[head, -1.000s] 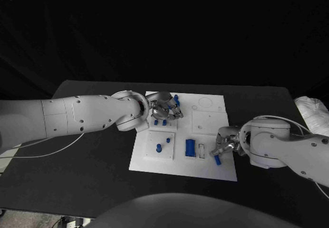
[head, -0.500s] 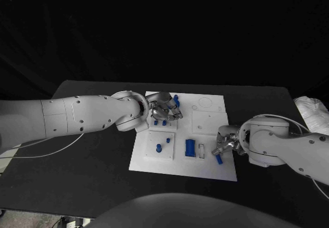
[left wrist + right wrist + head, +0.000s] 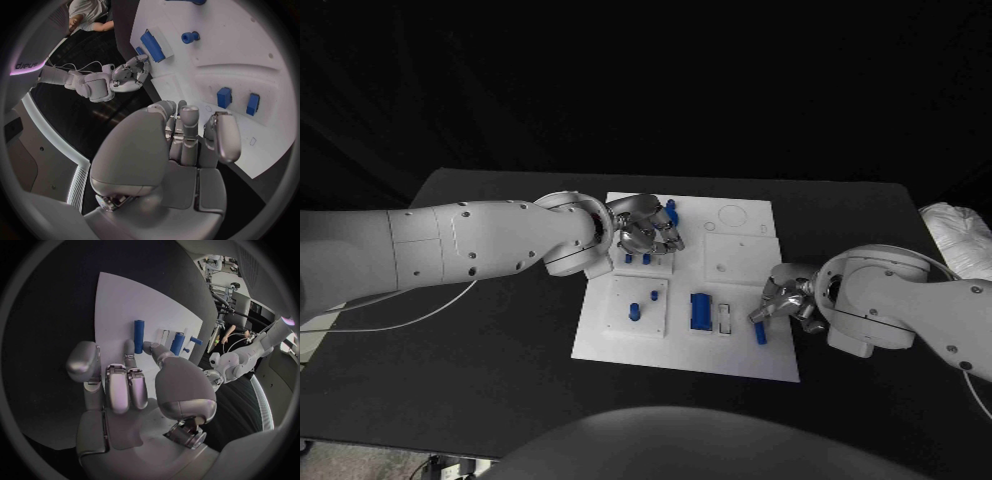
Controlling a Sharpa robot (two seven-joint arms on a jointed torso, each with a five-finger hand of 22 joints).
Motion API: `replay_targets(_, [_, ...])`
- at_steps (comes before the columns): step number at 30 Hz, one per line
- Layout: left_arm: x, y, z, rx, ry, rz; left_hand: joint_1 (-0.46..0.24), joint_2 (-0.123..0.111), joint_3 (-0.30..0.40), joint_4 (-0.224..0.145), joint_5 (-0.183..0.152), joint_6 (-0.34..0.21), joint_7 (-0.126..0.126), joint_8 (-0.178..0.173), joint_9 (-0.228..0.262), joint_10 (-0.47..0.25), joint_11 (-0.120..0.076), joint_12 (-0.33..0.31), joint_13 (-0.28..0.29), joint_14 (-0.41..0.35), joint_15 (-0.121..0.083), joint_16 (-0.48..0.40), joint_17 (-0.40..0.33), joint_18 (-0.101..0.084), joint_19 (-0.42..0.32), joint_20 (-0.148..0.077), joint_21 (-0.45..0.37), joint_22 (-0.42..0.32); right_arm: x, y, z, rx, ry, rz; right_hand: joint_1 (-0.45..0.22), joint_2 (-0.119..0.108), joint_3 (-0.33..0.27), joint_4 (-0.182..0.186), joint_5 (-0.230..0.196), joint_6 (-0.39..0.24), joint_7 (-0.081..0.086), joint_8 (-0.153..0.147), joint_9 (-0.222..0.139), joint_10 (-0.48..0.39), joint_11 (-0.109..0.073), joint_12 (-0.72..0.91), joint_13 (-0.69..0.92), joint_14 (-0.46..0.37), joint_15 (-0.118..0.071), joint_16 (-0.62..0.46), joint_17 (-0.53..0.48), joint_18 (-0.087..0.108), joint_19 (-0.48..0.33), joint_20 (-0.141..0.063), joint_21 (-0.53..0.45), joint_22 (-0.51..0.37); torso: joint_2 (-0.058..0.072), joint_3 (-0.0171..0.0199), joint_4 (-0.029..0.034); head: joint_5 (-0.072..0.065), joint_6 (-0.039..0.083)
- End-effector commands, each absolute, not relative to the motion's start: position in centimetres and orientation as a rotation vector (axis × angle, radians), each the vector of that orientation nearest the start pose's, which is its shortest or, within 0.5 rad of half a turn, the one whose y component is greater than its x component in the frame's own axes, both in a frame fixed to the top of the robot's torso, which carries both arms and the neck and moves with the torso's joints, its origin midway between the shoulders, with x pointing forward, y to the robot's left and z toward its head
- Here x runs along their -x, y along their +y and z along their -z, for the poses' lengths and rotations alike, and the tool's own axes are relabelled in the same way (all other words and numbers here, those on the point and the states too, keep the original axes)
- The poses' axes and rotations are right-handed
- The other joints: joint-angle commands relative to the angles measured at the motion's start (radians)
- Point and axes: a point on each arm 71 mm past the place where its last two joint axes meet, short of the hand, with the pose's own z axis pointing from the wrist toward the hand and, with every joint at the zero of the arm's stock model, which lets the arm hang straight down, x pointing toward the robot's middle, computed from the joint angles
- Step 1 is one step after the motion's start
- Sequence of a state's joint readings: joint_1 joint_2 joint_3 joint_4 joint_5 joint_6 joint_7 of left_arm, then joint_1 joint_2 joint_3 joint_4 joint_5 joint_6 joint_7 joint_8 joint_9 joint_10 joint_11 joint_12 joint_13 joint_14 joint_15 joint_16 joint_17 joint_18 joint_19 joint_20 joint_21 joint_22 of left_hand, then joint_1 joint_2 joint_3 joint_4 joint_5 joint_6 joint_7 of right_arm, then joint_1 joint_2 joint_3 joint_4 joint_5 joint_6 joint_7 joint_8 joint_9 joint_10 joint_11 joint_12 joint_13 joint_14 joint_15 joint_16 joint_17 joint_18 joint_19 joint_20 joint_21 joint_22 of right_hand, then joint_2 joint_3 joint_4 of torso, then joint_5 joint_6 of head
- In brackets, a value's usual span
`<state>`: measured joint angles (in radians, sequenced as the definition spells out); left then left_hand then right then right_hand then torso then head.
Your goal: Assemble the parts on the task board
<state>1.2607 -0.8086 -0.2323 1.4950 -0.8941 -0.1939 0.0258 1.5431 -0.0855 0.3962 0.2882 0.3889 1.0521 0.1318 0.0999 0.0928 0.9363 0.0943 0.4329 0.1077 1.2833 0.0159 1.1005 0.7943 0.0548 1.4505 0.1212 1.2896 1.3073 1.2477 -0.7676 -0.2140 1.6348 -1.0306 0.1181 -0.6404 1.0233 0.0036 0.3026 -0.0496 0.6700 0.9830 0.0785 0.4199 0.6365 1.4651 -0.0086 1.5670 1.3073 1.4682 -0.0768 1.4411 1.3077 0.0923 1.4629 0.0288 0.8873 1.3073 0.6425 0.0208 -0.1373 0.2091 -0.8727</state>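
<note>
Head view: task board point(image 3: 733, 240), white, at the centre of the black tabletop point(image 3: 488, 360). A white cable point(image 3: 401, 312) trails over the tabletop beside the board, under the left arm; a white wrapped bundle point(image 3: 959, 238) lies at the tabletop's edge beyond the right arm. On the board: a blue block point(image 3: 701, 312) in a slot, beside it a pale empty slot point(image 3: 726, 318), small blue parts point(image 3: 636, 309) in a recessed tile, two blue pegs point(image 3: 638, 259) just under the left hand point(image 3: 646, 232). Left hand hangs over the board's far corner, fingers curled in; whether they pinch a part cannot be told. Right hand point(image 3: 785, 300) is over the board's right edge, fingers curled, beside a blue cylinder point(image 3: 760, 335); contact cannot be told.
</note>
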Motion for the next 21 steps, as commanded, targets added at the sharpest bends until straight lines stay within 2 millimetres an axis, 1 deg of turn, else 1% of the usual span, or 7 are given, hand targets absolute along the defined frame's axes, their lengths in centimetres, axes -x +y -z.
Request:
replay_targets(1, [-46.8,19.0,23.5,0.191,2.016,0.966,0.008,0.005,0.005,0.001,0.003,0.001,0.004,0.005,0.002,0.008,0.000,0.001,0.001,-0.004,0.001,-0.005,-0.002,0.006,-0.004,0.000,-0.004,0.182,-42.1,-17.2,27.0,-0.176,2.553,-0.325,0.030,0.033,0.084,-0.074,0.007,0.009,-0.001,-0.322,-0.001,0.106,0.001,0.004,0.264,0.063,0.002,-0.004,0.071,0.016,-0.007,0.002,-0.008,0.117,0.000,-0.0006,0.0001,0.001,0.000])
replay_targets(9, [-46.9,19.0,23.6,0.190,2.020,0.964,0.008,0.005,0.005,0.000,0.002,0.001,0.005,0.005,0.002,0.010,0.000,0.004,0.003,-0.005,0.001,-0.006,-0.005,0.007,-0.005,0.000,-0.006,0.181,-42.4,-17.4,25.9,-0.246,2.550,-0.368,0.030,0.033,0.085,-0.074,0.009,0.011,-0.002,-0.321,-0.001,0.106,0.000,0.004,0.264,0.063,0.001,-0.004,0.071,0.016,-0.007,0.002,-0.009,0.117,-0.001,-0.0010,0.0005,-0.001,0.000])
replay_targets(14, [-46.9,19.0,23.7,0.190,2.024,0.962,0.008,0.005,0.005,0.000,0.002,0.001,0.005,0.005,0.002,0.010,0.000,0.004,0.003,-0.005,0.001,-0.006,-0.005,0.007,-0.005,0.000,-0.006,0.181,-42.4,-16.7,25.3,-0.252,2.556,-0.398,0.030,0.033,0.085,-0.074,0.008,0.011,-0.002,-0.321,-0.001,0.106,0.000,0.004,0.264,0.063,0.001,-0.004,0.070,0.016,-0.007,0.002,-0.010,0.117,-0.001,-0.0005,-0.0003,0.000,0.000])
replay_targets(17, [-46.9,18.9,23.7,0.190,2.031,0.960,0.008,0.006,0.005,0.000,0.002,0.000,0.005,0.005,0.002,0.010,0.000,0.004,0.003,-0.005,0.001,-0.007,-0.006,0.007,-0.005,0.000,-0.007,0.181,-42.6,-16.1,24.9,-0.247,2.560,-0.413,0.029,0.033,0.085,-0.074,0.008,0.011,-0.002,-0.320,-0.001,0.106,0.000,0.004,0.264,0.062,0.001,-0.005,0.069,0.016,-0.007,0.002,-0.009,0.117,0.000,-0.0002,0.0004,0.003,0.000])
replay_targets(21, [-46.9,18.9,23.8,0.190,2.037,0.958,0.007,0.006,0.006,0.001,0.002,0.000,0.005,0.005,0.002,0.011,0.000,0.004,0.003,-0.007,0.001,-0.010,-0.011,0.008,-0.006,0.000,-0.010,0.180,-43.0,-15.3,24.6,-0.246,2.561,-0.427,0.027,0.033,0.085,-0.072,0.006,0.011,-0.001,-0.321,-0.002,0.106,0.000,0.004,0.264,0.063,0.001,-0.004,0.070,0.016,-0.007,0.002,-0.009,0.117,0.000,0.0001,0.0016,-0.002,0.000])
